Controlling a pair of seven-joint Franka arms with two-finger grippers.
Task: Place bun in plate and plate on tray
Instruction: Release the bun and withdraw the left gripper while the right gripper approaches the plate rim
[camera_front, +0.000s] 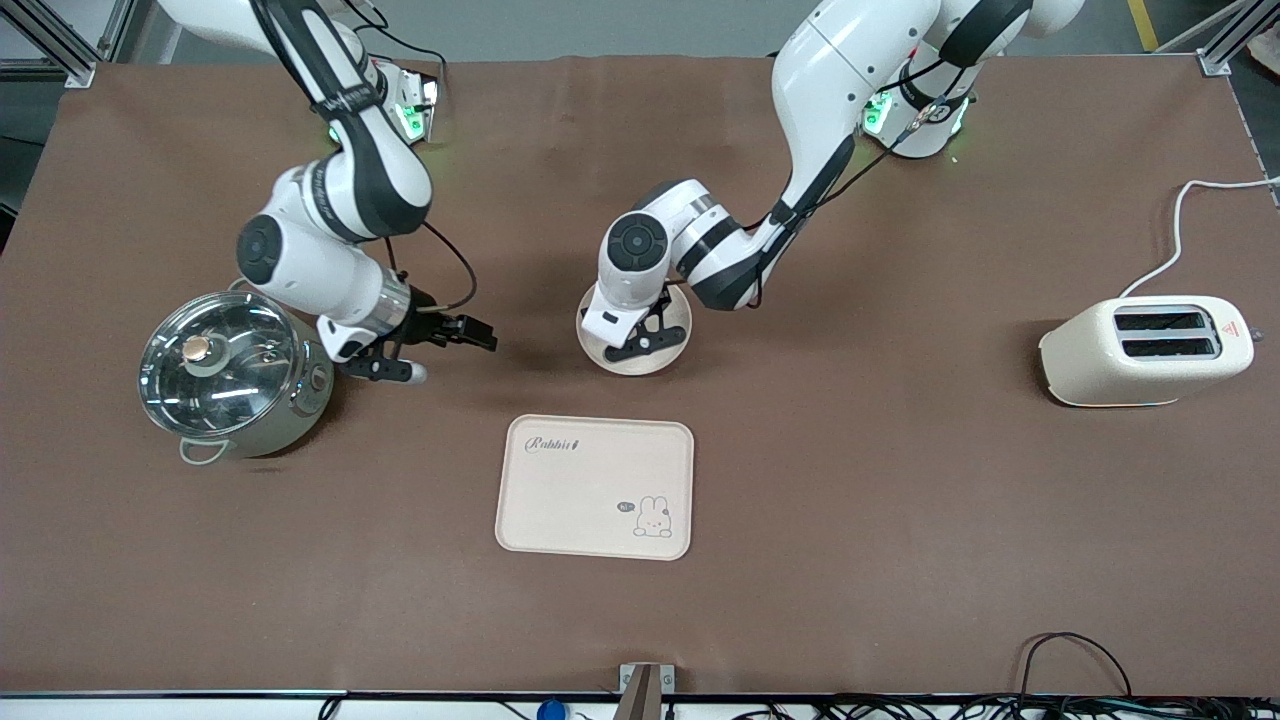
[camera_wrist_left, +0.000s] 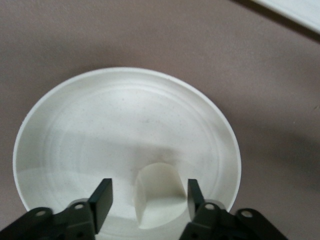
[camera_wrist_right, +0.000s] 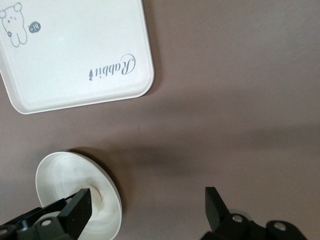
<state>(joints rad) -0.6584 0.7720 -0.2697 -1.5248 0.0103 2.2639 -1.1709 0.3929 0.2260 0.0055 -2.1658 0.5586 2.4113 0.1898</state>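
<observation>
Cream tray (camera_front: 594, 487) with rabbit print; white plate (camera_wrist_left: 125, 130); brown table (camera_front: 900, 500).

The left arm reaches from its base at the bench's top edge down toward the middle of the bench, its wrist bent so the left gripper (camera_front: 640, 345) points downward, low, fingers (camera_wrist_left: 102, 197) parted with a gap on either side of what sits between them. The right arm folds at the elbow near its own end of the bench and moves, the right gripper (camera_front: 435, 352) held level and low, its fingers (camera_wrist_right: 216, 207) spread wide and empty.
</observation>
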